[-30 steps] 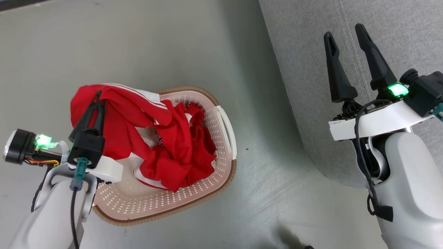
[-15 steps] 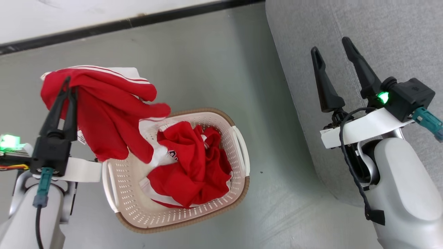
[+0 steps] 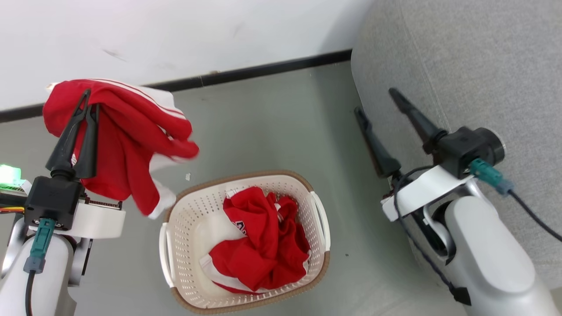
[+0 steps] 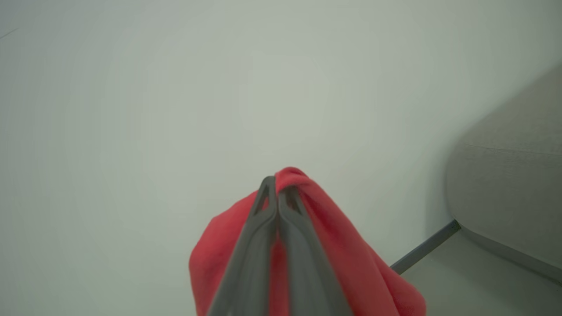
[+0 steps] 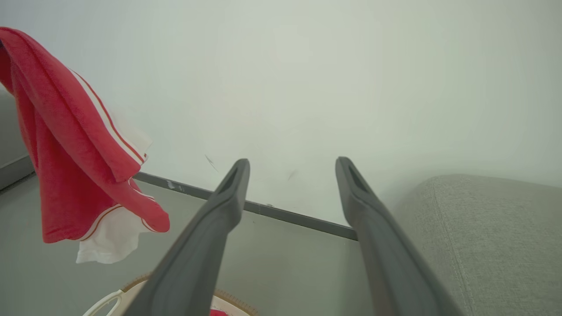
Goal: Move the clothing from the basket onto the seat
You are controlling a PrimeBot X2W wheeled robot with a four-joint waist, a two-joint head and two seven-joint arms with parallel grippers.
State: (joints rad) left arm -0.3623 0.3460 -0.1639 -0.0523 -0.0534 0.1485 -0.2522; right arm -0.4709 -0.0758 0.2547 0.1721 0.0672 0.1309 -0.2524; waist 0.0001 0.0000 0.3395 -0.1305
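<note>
Left of the basket (image 3: 193, 206), the left tool (image 3: 90, 101) clamps limp red, white-striped clothing (image 3: 123, 145); the right tool (image 3: 375, 101) gapes.

A: Can any writing be read here?

B: A small patch of black-and-white lettering (image 3: 240, 226) is seen on the red clothing (image 3: 263, 250) crumpled in the basket (image 3: 186, 215), on the left side of the heap.

A: Can the letters be made out?

B: They cannot. The patch is partly folded under and too small, so no word, brand or number can be told from it.

A: And the lifted garment (image 3: 127, 140) at the far left?

B: White stripes are shown along its edge, but no text can be read on it in any view
</note>
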